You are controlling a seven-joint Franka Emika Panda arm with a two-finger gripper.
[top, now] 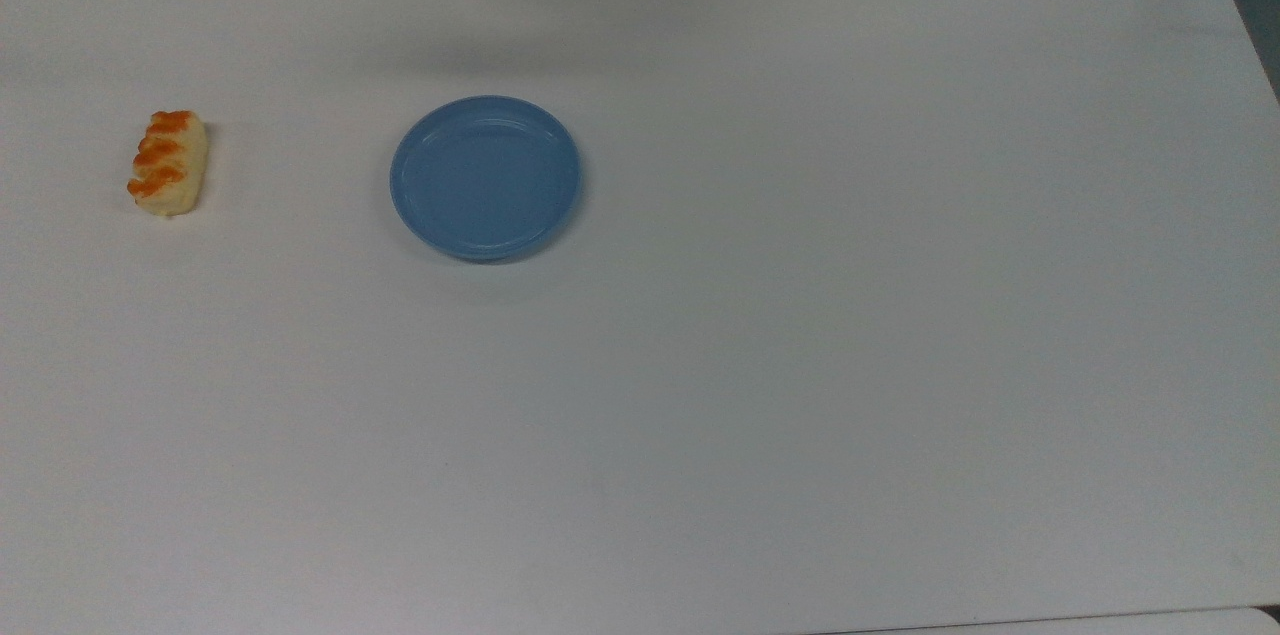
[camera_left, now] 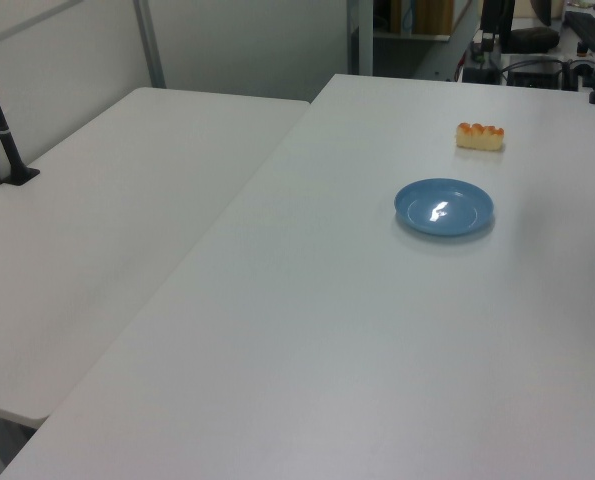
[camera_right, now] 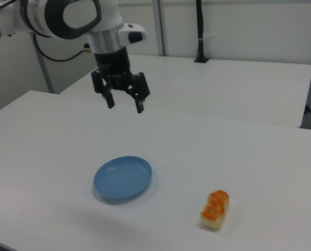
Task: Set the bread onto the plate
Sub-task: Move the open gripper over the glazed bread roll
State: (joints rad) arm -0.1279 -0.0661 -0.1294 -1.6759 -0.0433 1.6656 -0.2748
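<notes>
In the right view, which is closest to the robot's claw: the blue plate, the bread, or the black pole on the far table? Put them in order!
From the gripper:
1. The plate, lower down on the table, almost under it.
2 and 3. The bread, toward the right view's lower right, and the black pole, at the back: too close to call.

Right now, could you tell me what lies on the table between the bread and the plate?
Nothing: in the top view the table is bare between the bread and the plate, and they stand well apart.
</notes>
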